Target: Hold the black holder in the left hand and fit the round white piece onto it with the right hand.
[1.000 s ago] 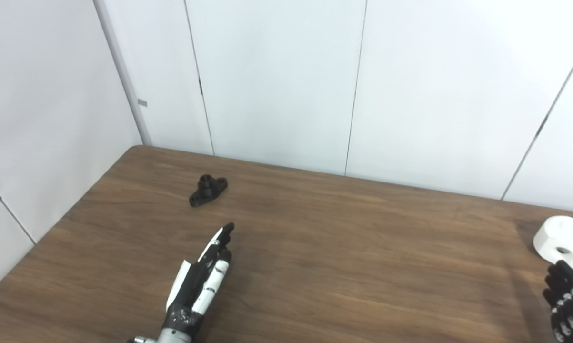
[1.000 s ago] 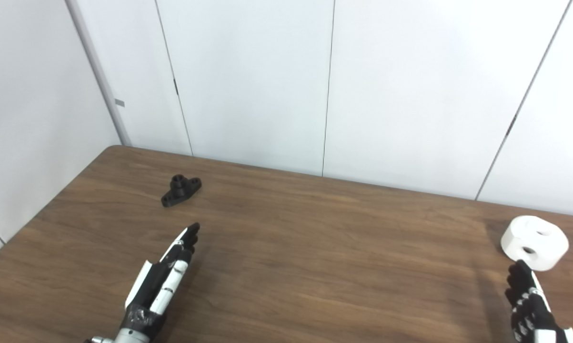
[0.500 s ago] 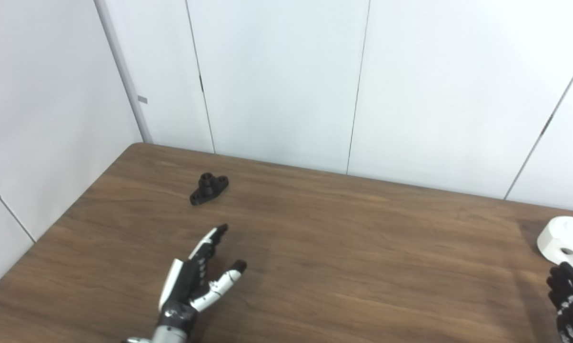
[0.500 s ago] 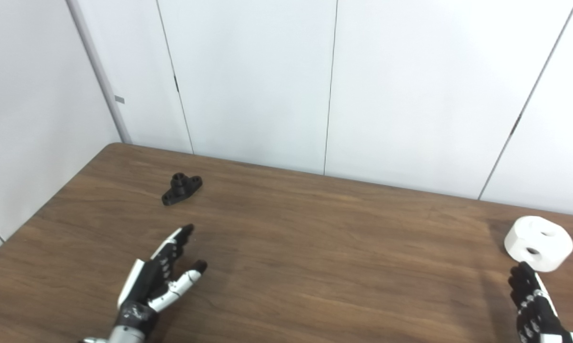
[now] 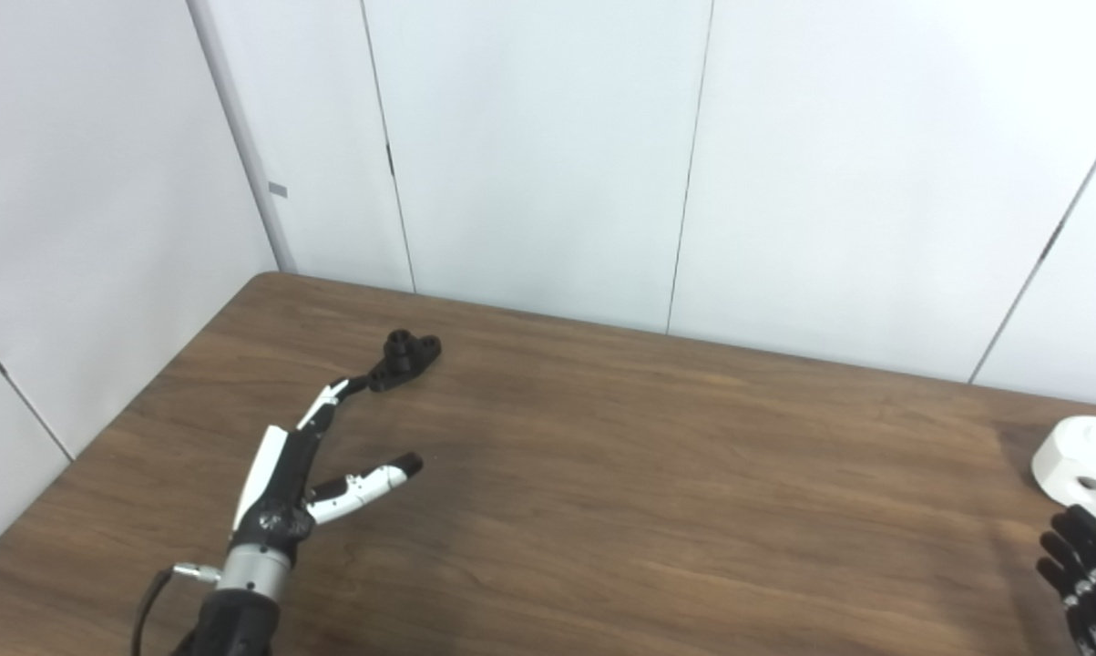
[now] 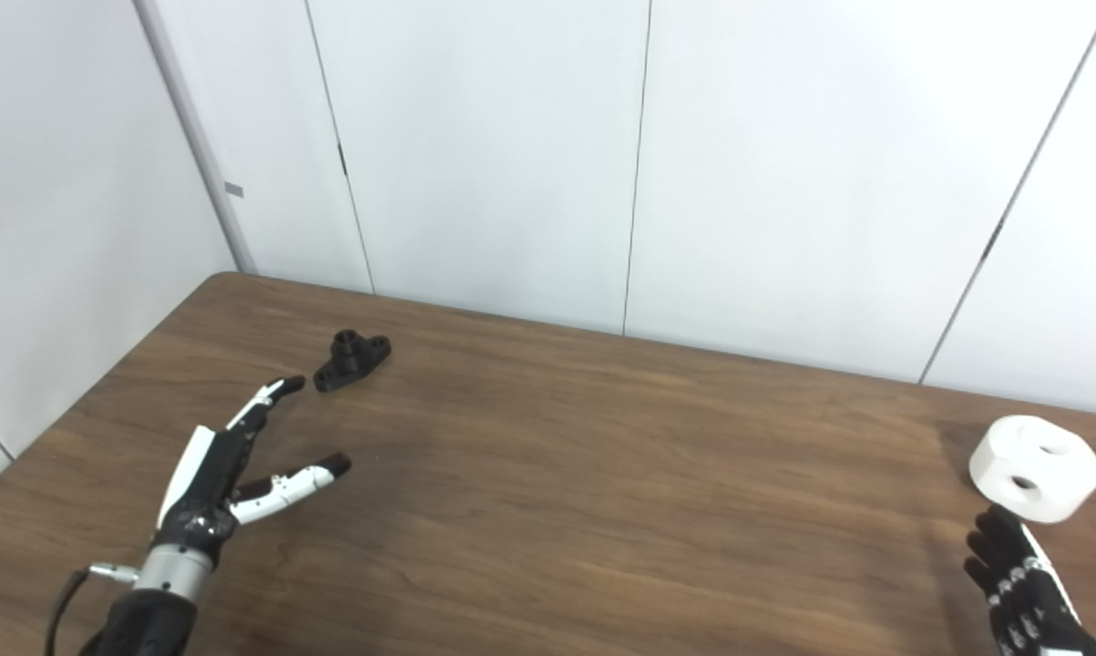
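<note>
A: Two parts lie loose on the worktop [image 5: 602,474] in the left eye view: the black holder [image 5: 403,359] far left near the back corner, and the round white piece [image 5: 1083,466] at the right edge. The left hand [image 5: 302,465] is empty, fingers [image 5: 333,394] spread wide from the thumb, the longest tip just beside the holder's near end. I can't tell if it touches.

B: And the right hand [image 5: 1083,583]?

A: Mostly cut off; it sits just in front of the white piece, and I cannot tell how its fingers are set.

B: The right eye view?

A: A clear sliver of worktop shows between the left fingertip and the holder. I'd advance the hand until the raised boss sits between fingers and thumb, then close across the flange without covering the boss, since the white piece presumably seats there.
</note>
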`<act>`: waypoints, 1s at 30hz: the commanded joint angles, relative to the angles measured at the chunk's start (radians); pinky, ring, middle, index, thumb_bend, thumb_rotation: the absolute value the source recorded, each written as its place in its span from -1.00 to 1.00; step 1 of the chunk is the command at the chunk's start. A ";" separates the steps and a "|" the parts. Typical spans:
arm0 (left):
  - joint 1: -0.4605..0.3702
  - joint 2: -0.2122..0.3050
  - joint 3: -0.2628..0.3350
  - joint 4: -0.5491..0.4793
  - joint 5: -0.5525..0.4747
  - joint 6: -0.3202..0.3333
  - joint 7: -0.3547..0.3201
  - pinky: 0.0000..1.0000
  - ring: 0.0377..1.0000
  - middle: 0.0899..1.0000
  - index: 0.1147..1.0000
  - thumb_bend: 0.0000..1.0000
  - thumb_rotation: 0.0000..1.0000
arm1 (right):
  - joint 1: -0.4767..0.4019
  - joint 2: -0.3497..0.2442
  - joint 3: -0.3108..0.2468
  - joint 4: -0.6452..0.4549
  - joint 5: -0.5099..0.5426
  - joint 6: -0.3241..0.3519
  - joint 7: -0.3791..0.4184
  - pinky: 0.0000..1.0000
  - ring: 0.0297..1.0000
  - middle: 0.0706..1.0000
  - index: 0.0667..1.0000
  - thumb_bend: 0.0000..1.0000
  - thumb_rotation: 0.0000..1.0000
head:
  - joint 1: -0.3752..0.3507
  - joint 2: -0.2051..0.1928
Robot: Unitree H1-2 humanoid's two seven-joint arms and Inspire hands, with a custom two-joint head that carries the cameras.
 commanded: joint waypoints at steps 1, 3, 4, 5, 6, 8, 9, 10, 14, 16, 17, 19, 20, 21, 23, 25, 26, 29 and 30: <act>-0.049 0.044 0.012 0.015 0.045 0.005 0.025 1.00 1.00 0.99 0.78 0.83 -0.19 | 0.071 0.031 0.009 0.085 0.002 -0.005 -0.005 0.87 0.86 0.84 0.81 0.75 1.00 | 0.001 0.001; -0.071 0.061 0.015 0.043 0.065 0.021 0.029 1.00 1.00 1.00 0.78 0.82 -0.18 | 0.069 0.031 0.009 0.091 -0.002 -0.010 -0.006 0.87 0.87 0.85 0.81 0.77 1.00 | 0.001 0.001; -0.081 0.070 0.015 0.058 0.076 0.028 0.032 1.00 1.00 1.00 0.77 0.82 -0.19 | 0.069 0.031 0.009 0.092 -0.002 -0.011 -0.006 0.87 0.87 0.86 0.82 0.77 1.00 | 0.001 0.000; -0.091 0.078 0.014 0.071 0.087 0.034 0.033 1.00 1.00 1.00 0.77 0.82 -0.19 | 0.069 0.031 0.009 0.093 -0.002 -0.012 -0.006 0.89 0.88 0.86 0.83 0.77 1.00 | 0.001 0.000; -0.102 0.086 0.014 0.088 0.096 0.041 0.034 1.00 1.00 1.00 0.77 0.82 -0.18 | 0.069 0.031 0.009 0.093 -0.001 -0.012 -0.005 0.90 0.88 0.86 0.83 0.77 1.00 | 0.001 0.000; -0.125 0.098 0.013 0.119 0.113 0.050 0.040 1.00 1.00 1.00 0.76 0.81 -0.19 | 0.069 0.031 0.008 0.093 0.001 -0.011 -0.004 0.91 0.90 0.88 0.85 0.77 1.00 | 0.001 0.000; -0.138 0.103 0.013 0.136 0.120 0.050 0.045 1.00 1.00 1.00 0.75 0.80 -0.20 | 0.070 0.031 0.008 0.093 0.001 -0.013 -0.003 0.90 0.90 0.88 0.85 0.77 1.00 | 0.003 0.001; -0.152 0.109 0.013 0.156 0.127 0.049 0.050 1.00 1.00 1.00 0.75 0.79 -0.22 | 0.070 0.030 0.009 0.094 0.002 -0.017 -0.001 0.92 0.91 0.88 0.85 0.77 1.00 | 0.003 0.001; -0.210 0.133 0.008 0.242 0.144 0.044 0.073 1.00 1.00 0.97 0.71 0.77 -0.28 | 0.071 0.030 0.010 0.097 0.003 -0.021 0.002 0.99 0.94 0.91 0.87 0.73 1.00 | 0.002 0.001; -0.240 0.143 0.000 0.281 0.154 0.050 0.077 1.00 1.00 0.95 0.71 0.79 -0.25 | 0.070 0.031 0.011 0.099 0.002 -0.023 0.002 1.00 0.95 0.91 0.87 0.73 1.00 | 0.001 0.001; -0.255 0.149 -0.004 0.301 0.158 0.049 0.079 1.00 1.00 0.95 0.72 0.80 -0.24 | 0.070 0.032 0.010 0.098 0.000 -0.022 0.000 1.00 0.95 0.92 0.87 0.74 1.00 | 0.002 0.001; -0.286 0.157 -0.014 0.336 0.173 0.060 0.085 1.00 1.00 0.94 0.71 0.80 -0.23 | 0.070 0.033 0.011 0.098 -0.002 -0.023 -0.002 1.00 0.95 0.91 0.87 0.74 1.00 | 0.000 0.000; -0.300 0.161 -0.020 0.352 0.180 0.064 0.087 1.00 1.00 0.94 0.71 0.80 -0.22 | 0.071 0.034 0.011 0.098 -0.004 -0.023 -0.003 1.00 0.95 0.91 0.87 0.74 1.00 | 0.000 0.000; -0.314 0.165 -0.026 0.369 0.185 0.066 0.091 1.00 1.00 0.94 0.71 0.79 -0.22 | 0.071 0.035 0.011 0.096 -0.006 -0.021 -0.005 1.00 0.95 0.90 0.87 0.75 1.00 | -0.001 0.000; -0.341 0.176 -0.041 0.405 0.197 0.062 0.099 1.00 1.00 0.94 0.71 0.78 -0.23 | 0.073 0.035 0.013 0.091 -0.011 -0.017 -0.007 1.00 0.95 0.90 0.86 0.76 1.00 | -0.001 0.000; -0.356 0.185 -0.055 0.426 0.208 0.058 0.107 1.00 1.00 0.94 0.70 0.77 -0.23 | 0.075 0.036 0.014 0.087 -0.014 -0.015 -0.007 1.00 0.95 0.90 0.86 0.76 1.00 | -0.002 0.001; -0.366 0.191 -0.065 0.439 0.217 0.059 0.110 1.00 1.00 0.93 0.70 0.77 -0.22 | 0.076 0.037 0.013 0.086 -0.013 -0.015 -0.008 1.00 0.96 0.90 0.86 0.76 1.00 | -0.003 0.001; -0.397 0.200 -0.088 0.475 0.235 0.062 0.121 1.00 1.00 0.93 0.69 0.78 -0.21 | 0.078 0.039 0.011 0.084 -0.013 -0.014 -0.008 1.00 0.96 0.91 0.87 0.76 1.00 | -0.003 0.003; -0.406 0.202 -0.095 0.487 0.241 0.061 0.124 1.00 1.00 0.92 0.67 0.78 -0.21 | 0.079 0.040 0.011 0.083 -0.012 -0.013 -0.009 1.00 0.96 0.90 0.86 0.75 1.00 | -0.003 0.003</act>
